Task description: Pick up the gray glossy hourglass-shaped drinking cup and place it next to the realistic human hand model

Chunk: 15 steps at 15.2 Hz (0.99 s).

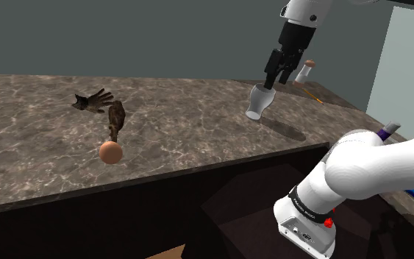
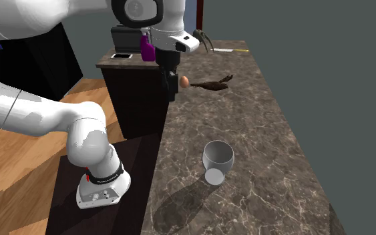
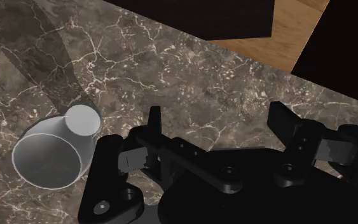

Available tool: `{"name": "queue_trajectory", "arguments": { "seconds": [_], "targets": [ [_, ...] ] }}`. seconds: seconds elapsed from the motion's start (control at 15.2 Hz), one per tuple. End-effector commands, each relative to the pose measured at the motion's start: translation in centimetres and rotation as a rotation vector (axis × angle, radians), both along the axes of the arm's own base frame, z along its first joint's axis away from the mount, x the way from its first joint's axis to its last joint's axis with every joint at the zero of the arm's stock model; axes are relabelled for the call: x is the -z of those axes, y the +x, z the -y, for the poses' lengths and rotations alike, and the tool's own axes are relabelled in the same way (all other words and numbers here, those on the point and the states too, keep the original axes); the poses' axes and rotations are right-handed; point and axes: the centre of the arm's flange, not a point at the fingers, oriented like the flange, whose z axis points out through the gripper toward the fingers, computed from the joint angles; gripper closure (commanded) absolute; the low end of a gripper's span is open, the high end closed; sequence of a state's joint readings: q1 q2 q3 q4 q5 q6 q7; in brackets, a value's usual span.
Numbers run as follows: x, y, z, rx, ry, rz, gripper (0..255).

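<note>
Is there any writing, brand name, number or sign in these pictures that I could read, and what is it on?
No text here can be read as words.
On the black band round the arm's lowest joint: small white lettering, too small to read.
On the cup, the hand model and the counter: no markings.
</note>
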<state>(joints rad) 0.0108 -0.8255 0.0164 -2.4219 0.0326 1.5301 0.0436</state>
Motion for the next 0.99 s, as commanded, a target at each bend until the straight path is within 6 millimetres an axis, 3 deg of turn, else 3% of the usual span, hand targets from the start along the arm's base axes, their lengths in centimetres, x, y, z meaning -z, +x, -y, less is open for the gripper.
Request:
{"name": "queue_trajectory", "arguments": {
  "seconds": [0.0, 0.92],
  "targets": [
    [0.0, 0.0, 0.0, 0.000, 0.000, 0.000, 0],
    [6.7, 5.5, 15.3, 0.008, -0.045, 0.047, 0]
  ]
}}
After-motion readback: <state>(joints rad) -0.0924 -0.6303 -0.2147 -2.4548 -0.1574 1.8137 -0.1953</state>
